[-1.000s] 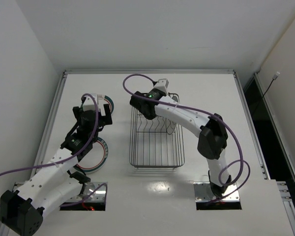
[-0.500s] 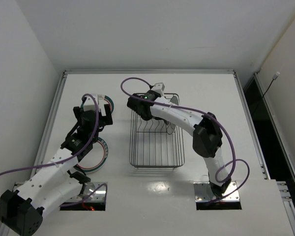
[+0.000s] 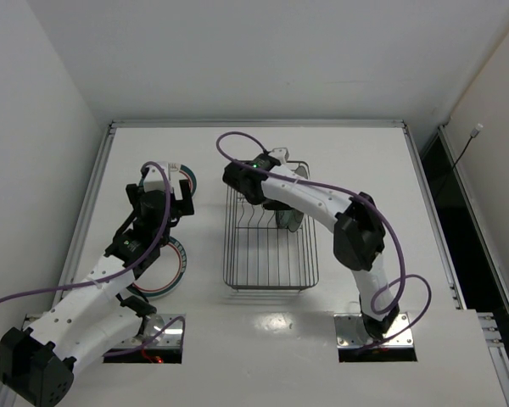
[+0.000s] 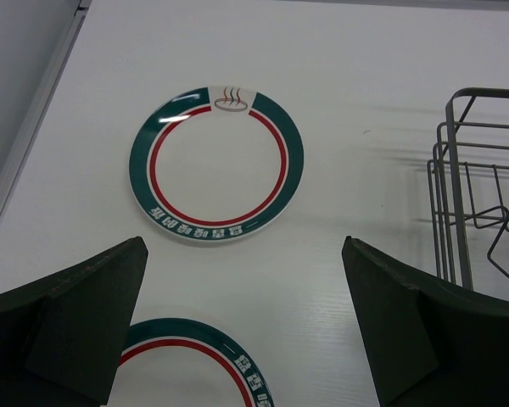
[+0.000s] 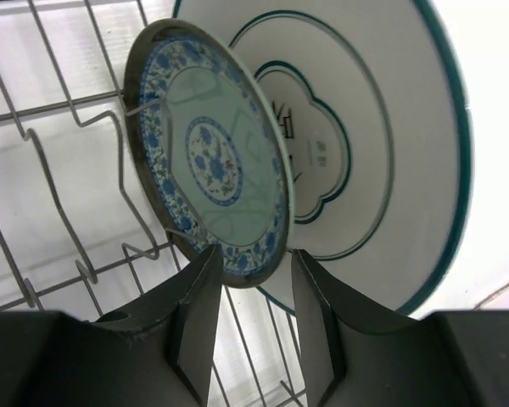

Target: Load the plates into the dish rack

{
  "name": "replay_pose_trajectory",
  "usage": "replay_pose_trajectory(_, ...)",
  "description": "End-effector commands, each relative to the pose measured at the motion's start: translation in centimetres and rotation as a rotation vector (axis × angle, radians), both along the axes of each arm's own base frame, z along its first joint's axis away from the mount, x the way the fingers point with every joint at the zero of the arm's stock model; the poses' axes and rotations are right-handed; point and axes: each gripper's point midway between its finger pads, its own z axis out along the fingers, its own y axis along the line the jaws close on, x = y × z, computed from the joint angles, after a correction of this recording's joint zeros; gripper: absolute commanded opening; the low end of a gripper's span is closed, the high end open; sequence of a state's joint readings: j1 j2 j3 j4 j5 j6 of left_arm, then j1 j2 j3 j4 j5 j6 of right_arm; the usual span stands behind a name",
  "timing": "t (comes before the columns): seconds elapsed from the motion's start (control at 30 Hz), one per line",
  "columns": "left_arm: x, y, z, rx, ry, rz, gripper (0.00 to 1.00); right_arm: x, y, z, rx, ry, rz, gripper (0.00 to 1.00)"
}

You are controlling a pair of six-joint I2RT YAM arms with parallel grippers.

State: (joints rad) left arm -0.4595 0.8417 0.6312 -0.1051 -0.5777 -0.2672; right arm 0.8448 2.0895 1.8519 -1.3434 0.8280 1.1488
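The small blue patterned plate (image 5: 212,153) stands on edge between the prongs of the dish rack (image 3: 270,246). It leans by a larger white plate with a dark rim (image 5: 373,127). My right gripper (image 5: 254,271) is open, its fingertips either side of the small plate's lower rim with a gap showing. From above, that gripper (image 3: 280,212) reaches down into the rack's far half. Two white plates with teal-and-red rims lie flat on the table: one (image 4: 216,165) ahead of my left gripper (image 4: 244,246), one (image 4: 187,373) under it. The left gripper is wide open and holds nothing.
The rack's wire corner (image 4: 479,195) stands right of the left gripper. The left arm covers part of the nearer ringed plate (image 3: 176,264). A raised rail (image 3: 93,195) runs along the table's left edge, and walls close in on both sides.
The right gripper's jaws have parted from the small blue patterned plate, which now stands in the rack. Its wrist shifted slightly. The left arm has not moved.
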Motion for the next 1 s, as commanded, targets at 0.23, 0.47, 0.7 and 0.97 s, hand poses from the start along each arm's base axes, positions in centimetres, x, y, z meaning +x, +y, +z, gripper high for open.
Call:
replay_pose_trajectory(0.23,0.9,1.9,-0.8,-0.010,0.048,0.123,1.00,-2.2,3.3,10.8,0.226,-0.131,0.329,0.32)
replay_pose_trajectory(0.47,5.0,8.2,-1.4,-0.324,0.075,0.301,1.00,-7.2,8.4,8.6,0.525,-0.171,0.592,0.36)
replay_pose_trajectory(0.7,7.4,11.4,-7.7,-0.615,0.231,0.278,1.00,-9.5,7.5,5.5,0.483,-0.141,0.658,0.35)
replay_pose_trajectory(0.97,9.9,13.0,-13.6,-0.684,0.332,0.301,0.90,-9.9,5.9,6.7,0.549,-0.242,0.655,0.35)
